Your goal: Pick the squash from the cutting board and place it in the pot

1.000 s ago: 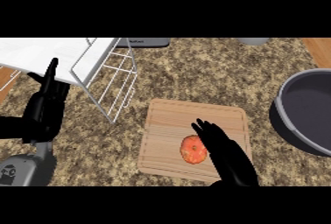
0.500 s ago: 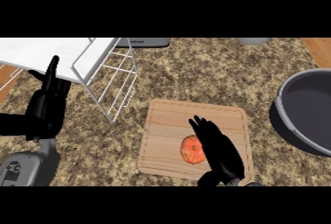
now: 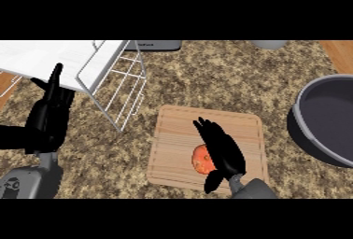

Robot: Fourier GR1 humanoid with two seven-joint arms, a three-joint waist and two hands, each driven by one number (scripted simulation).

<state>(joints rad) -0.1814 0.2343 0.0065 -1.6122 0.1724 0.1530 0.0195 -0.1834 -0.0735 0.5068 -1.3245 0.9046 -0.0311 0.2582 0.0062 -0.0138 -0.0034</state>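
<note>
Below me spreads a speckled brown granite counter (image 3: 207,84). At my upper left a white wire rack (image 3: 121,88) stands under a flat white panel. A grey appliance (image 3: 155,45) sits at the far edge, and wood (image 3: 339,53) shows at the upper right corner.

Orange squash (image 3: 201,160); tan cutting board (image 3: 180,140); grey pot (image 3: 324,121)

kitchen | granite counter (image 3: 207,79) | cutting board (image 3: 172,140) | pot (image 3: 324,121) | wire rack (image 3: 121,88)
</note>
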